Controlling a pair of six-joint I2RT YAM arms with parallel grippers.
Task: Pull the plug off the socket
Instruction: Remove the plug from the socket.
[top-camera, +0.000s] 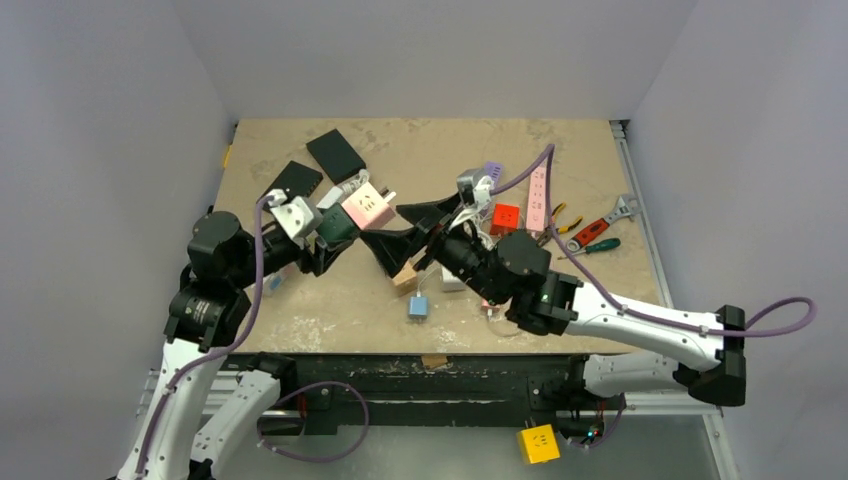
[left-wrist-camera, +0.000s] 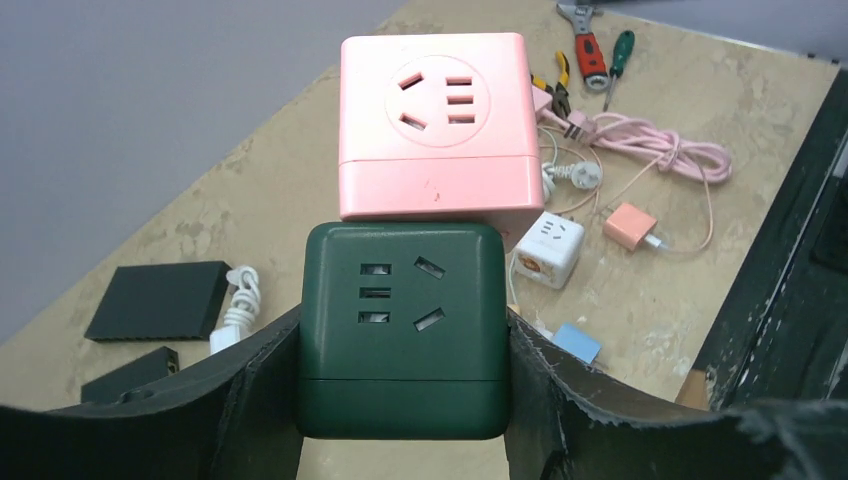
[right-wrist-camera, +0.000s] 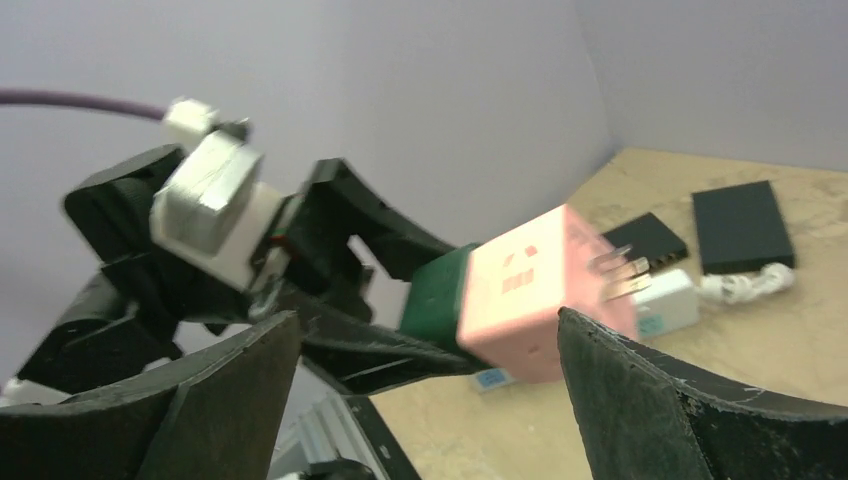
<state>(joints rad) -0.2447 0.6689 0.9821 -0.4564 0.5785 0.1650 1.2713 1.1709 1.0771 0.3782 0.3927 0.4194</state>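
Note:
My left gripper (left-wrist-camera: 400, 365) is shut on a dark green cube socket (left-wrist-camera: 402, 325), one finger pressed to each side, and holds it off the table. A pink cube (left-wrist-camera: 435, 125) is joined to the green cube's far end; the pins in the joint are hidden. Bare metal prongs (right-wrist-camera: 620, 275) stick out of the pink cube's (right-wrist-camera: 525, 290) free end. From above, the green cube (top-camera: 338, 226) and pink cube (top-camera: 367, 207) sit left of centre. My right gripper (right-wrist-camera: 428, 320) is open wide just short of the pink cube, touching nothing, and its fingertips (top-camera: 398, 208) point left at it.
Two black boxes (top-camera: 336, 155) (top-camera: 295, 180) lie at the back left. A red cube (top-camera: 505, 218), a pink power strip (top-camera: 537, 198), a wrench (top-camera: 612, 214) and a screwdriver (top-camera: 597, 245) lie at the right. A small blue adapter (top-camera: 418, 306) sits near the front edge.

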